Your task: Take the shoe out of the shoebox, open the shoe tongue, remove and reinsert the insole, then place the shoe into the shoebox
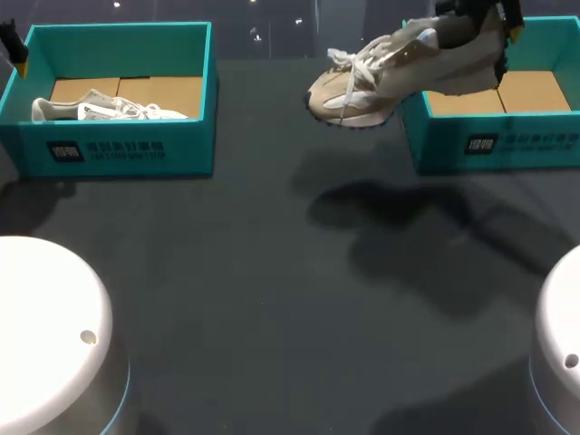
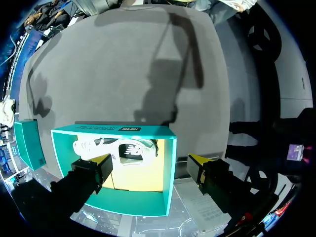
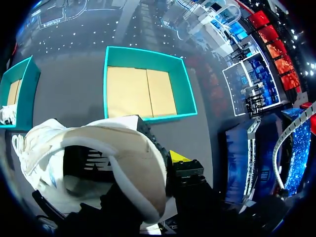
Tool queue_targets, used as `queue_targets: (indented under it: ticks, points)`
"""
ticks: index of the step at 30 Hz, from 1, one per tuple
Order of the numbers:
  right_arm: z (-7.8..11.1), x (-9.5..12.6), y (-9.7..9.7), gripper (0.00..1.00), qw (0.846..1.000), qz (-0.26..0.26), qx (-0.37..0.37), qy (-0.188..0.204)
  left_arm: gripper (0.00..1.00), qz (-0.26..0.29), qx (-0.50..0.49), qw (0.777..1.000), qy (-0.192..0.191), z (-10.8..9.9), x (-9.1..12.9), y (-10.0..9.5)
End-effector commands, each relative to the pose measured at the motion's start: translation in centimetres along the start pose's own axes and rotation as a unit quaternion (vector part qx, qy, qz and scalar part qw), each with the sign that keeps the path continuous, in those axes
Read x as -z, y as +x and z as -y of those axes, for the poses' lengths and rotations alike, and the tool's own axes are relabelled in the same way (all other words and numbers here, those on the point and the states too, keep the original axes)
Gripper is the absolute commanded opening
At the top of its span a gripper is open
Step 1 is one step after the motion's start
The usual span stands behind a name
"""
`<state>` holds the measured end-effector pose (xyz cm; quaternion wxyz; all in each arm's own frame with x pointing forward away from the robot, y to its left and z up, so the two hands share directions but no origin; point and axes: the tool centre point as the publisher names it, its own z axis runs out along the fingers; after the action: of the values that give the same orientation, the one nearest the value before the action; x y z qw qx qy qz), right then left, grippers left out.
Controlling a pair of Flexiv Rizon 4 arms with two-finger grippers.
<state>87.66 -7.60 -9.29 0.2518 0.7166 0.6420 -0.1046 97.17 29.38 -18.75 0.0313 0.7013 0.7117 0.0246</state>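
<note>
**Right arm.** The right claw (image 3: 148, 165) is closed on the heel collar of the beige-and-grey lace-up sneaker (image 1: 399, 77). One yellow-tipped finger (image 3: 177, 158) lies outside the heel. The other is hidden, apparently inside the shoe opening.

**Sneaker.** It hangs in the air, sole downward. Its heel is over the right-hand teal cardboard shoebox (image 1: 494, 143), and its toe projects past the box's left wall, above the dark matte surface (image 1: 272, 299). Only the brown card floor shows inside that box.

**Left arm.** The left claw (image 2: 148, 168) is wide open and empty. It is held above the left-hand teal cardboard shoebox (image 1: 118, 149), where a white lace-up shoe (image 1: 109, 111) lies along one wall.

**Step in hand (judged).** Taking the shoe out, with the tongue and insole not yet handled.

**Handling (judged).**
- The sneaker is probably light, with a soft, yielding upper over a stiffer sole.
- The heel counter is the firmest part of the upper, so it is the sound place to grip.
- Carried by the heel alone, the toe may sag or swing.
- Set flat on its sole, the shoe could be steadied at the heel while the other claw takes the tongue by its free tip.
- The loose white laces may snag.
- The insole is likely thin and floppy, and best pinched at its heel edge
</note>
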Motion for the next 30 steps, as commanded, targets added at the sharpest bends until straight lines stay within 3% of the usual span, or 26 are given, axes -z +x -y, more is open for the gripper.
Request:
queue_targets:
  ticks: [1,12,26,30]
  points:
    - [3.1,1.2,0.6,0.0,0.999,0.005,-0.004,-0.045,1.0,-0.001,-0.001,1.0,-0.001,0.0,0.0,0.0]
    - [9.0,2.5,3.2,0.0,0.999,-0.006,-0.004,-0.034,1.0,-0.001,-0.001,1.0,-0.001,0.0,0.0,0.0]
    - [9.0,2.5,3.2,0.0,0.999,-0.006,-0.004,-0.034,1.0,-0.001,-0.001,1.0,-0.001,0.0,0.0,0.0]
    - [10.9,1.9,6.1,0.0,0.999,-0.001,0.005,-0.038,1.0,-0.001,-0.001,1.0,-0.001,0.0,0.0,0.0]
